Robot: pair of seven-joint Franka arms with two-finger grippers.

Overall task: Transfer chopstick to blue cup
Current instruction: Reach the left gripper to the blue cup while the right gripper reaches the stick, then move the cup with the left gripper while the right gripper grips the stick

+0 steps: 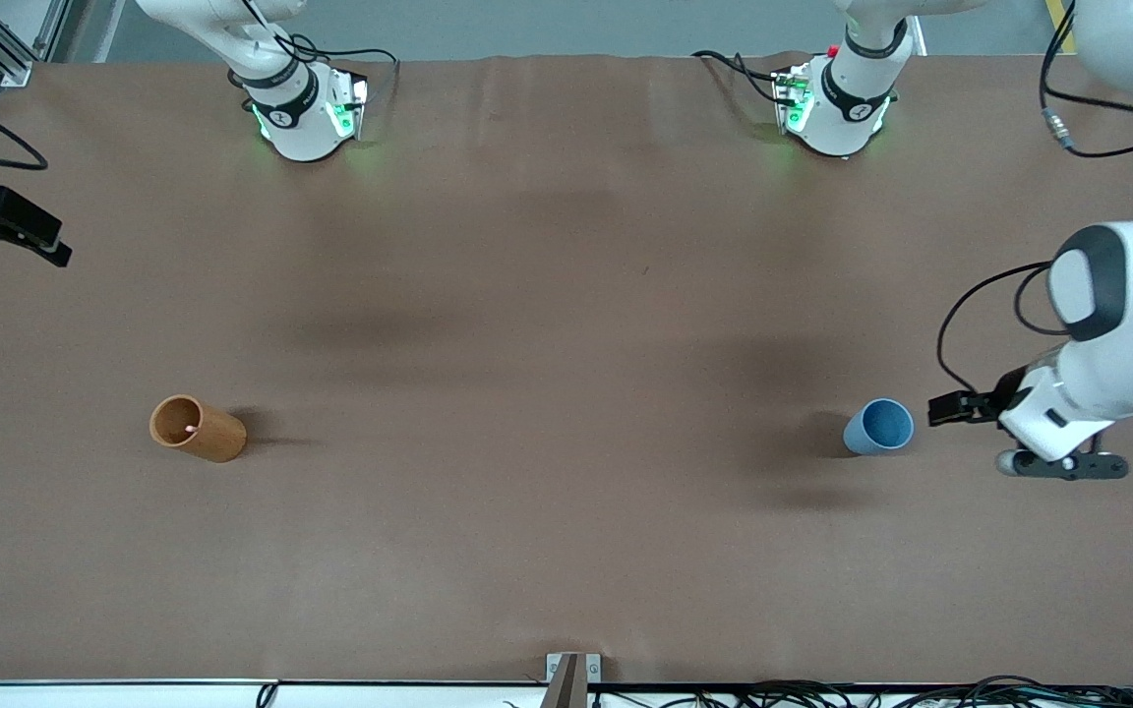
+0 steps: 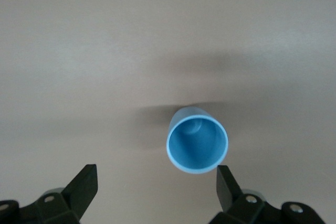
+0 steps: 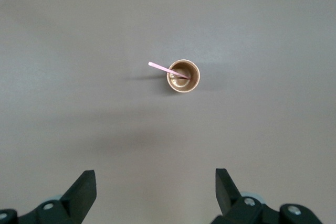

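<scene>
While the brown bench (image 1: 566,511) carries only two cups, both arms hang above it with nothing in hand. The left gripper (image 1: 1058,462) hovers just beside the blue cup (image 1: 879,426), toward the left arm's end of the bench; its wrist view looks down into the cup's empty mouth, with both fingers (image 2: 84,187) spread wide and the cup just ahead of them. That stance suggests it is there to steady or mark the target. The right gripper (image 3: 156,184), also wide open and holding nothing, hangs high over the wooden cup (image 1: 198,428) at the right arm's end, well apart from it. In that cup stands the pink chopstick (image 3: 167,70), leaning on the rim with its upper end sticking out, so a gripper descending from above could pinch the free end. The transfer looks not yet begun.
</scene>
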